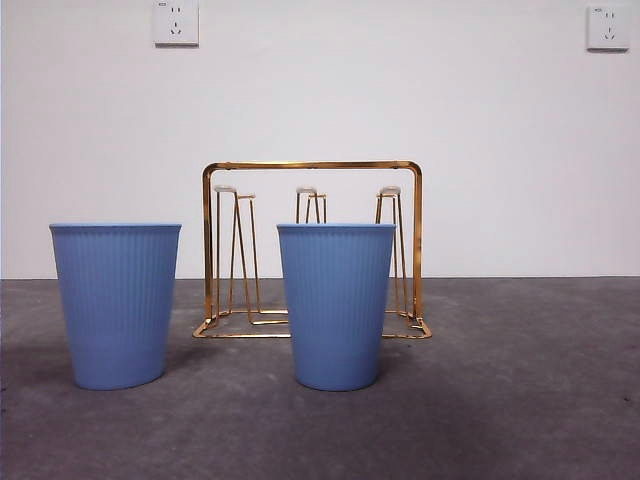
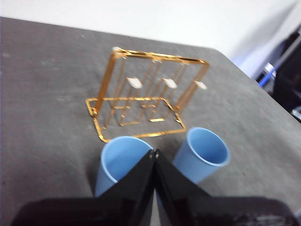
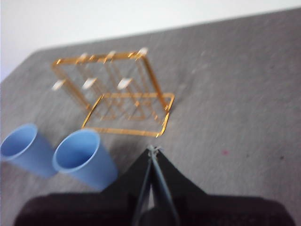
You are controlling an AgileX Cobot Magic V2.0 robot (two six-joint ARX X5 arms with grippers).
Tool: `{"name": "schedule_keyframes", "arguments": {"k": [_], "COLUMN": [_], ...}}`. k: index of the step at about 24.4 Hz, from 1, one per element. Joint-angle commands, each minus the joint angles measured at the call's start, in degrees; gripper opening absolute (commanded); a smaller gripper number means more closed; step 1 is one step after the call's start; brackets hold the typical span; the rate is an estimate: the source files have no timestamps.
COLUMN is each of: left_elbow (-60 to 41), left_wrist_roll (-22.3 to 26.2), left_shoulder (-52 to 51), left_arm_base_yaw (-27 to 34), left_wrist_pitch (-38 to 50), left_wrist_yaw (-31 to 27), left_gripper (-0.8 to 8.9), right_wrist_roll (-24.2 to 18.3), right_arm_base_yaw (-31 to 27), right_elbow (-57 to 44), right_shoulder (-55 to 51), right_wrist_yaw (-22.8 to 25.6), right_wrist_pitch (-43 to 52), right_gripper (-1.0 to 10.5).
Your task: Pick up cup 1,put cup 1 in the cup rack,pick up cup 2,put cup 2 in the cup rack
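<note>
Two blue ribbed cups stand upright on the dark grey table: one at the left (image 1: pixel 116 305), one in the middle (image 1: pixel 336 305). I cannot tell which is cup 1 and which is cup 2. Behind them stands the gold wire cup rack (image 1: pixel 312 166), holding nothing on its white-tipped prongs. My left gripper (image 2: pixel 154 153) is shut and holds nothing; it hovers above and short of the left cup (image 2: pixel 121 157), with the middle cup (image 2: pixel 207 150) and the rack (image 2: pixel 141 135) beyond. My right gripper (image 3: pixel 153 149) is also shut and holds nothing, high above the table, short of and to the right of the middle cup (image 3: pixel 82 155). Neither arm shows in the front view.
A white wall with two sockets (image 1: pixel 176 22) (image 1: pixel 608 27) stands behind the table. The table's far edge (image 2: pixel 141 40) runs behind the rack. Dark equipment (image 2: pixel 287 70) stands off the table's side in the left wrist view.
</note>
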Motion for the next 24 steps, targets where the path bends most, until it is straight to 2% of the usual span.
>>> {"name": "schedule_keyframes", "arguments": {"k": [1,6,11,17,18,19,20,21,22,23,24], "left_elbow": [3.4,9.0,11.8,12.8,13.0,13.1,13.1,13.1,13.1,13.1,13.1], "left_wrist_roll": [3.9,7.8,8.7,8.9,8.9,8.9,8.0,7.3,6.7,6.3,5.9], "left_shoulder": [1.7,4.8,7.0,8.9,9.2,9.6,9.9,10.3,10.8,11.5,12.2], "left_arm_base_yaw": [-0.2,-1.6,-3.1,-3.8,-3.7,-3.7,-3.7,-3.7,-3.7,-3.7,-3.7], "left_wrist_pitch": [-3.7,-10.6,-13.4,-13.2,-13.2,-13.2,-13.0,-12.7,-12.4,-12.1,-11.8], "left_wrist_yaw": [1.0,1.0,1.0,1.0,1.7,2.8,4.3,5.5,7.3,9.4,11.2], "left_gripper": [-0.06,-0.06,-0.06,0.15,1.16,2.66,5.01,6.42,6.64,6.64,6.64], "right_wrist_roll": [-4.9,-11.0,-15.9,-15.9,-15.8,-15.8,-15.8,-15.5,-14.4,-13.3,-12.5], "right_arm_base_yaw": [0.0,0.0,0.0,0.0,0.0,0.0,0.0,0.0,0.0,0.0,0.0], "right_elbow": [5.4,13.9,18.6,19.2,19.2,19.2,19.2,19.2,19.2,19.2,19.2], "right_shoulder": [4.1,11.4,16.3,18.2,18.2,18.2,18.2,18.2,18.3,18.3,18.6], "right_wrist_yaw": [-1.5,-4.2,-4.8,-5.2,-5.8,-6.4,-7.0,-7.4,-7.5,-7.6,-7.9], "right_wrist_pitch": [-4.8,-13.7,-20.3,-20.7,-20.5,-20.4,-20.4,-20.5,-20.4,-20.1,-19.9], "right_gripper": [-0.1,-0.1,-0.1,0.2,0.8,1.6,2.7,3.6,4.8,5.5,5.8]}}
